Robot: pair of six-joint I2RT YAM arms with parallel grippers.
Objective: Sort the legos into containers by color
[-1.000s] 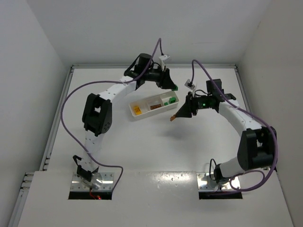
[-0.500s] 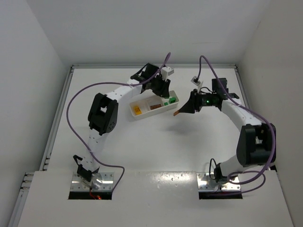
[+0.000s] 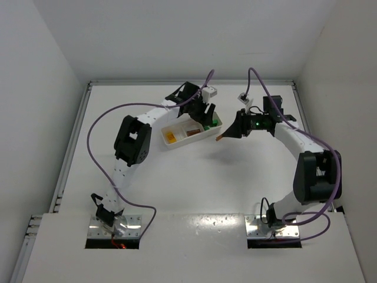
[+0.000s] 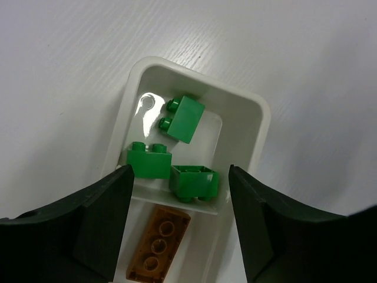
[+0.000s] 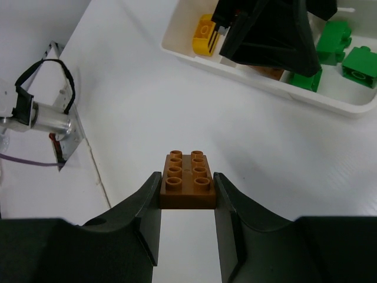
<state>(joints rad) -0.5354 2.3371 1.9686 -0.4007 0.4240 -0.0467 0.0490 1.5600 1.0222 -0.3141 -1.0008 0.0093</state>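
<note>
Glossy plastic tray [image 4: 252, 137]; smooth plastic green bricks [image 4: 184, 119]; matt table [image 4: 88, 47].

A white table [image 3: 194, 183] lies inside an enclosure of 3 plain white walls [image 3: 177, 41]. A metal rail [image 3: 70, 156] runs along its left edge.

Three legos [image 4: 183, 118] in end compartment [image 4: 257, 127]

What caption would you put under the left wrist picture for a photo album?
Open left tool above three green bricks in the tray's end compartment; a brown brick lies in the next.
</note>
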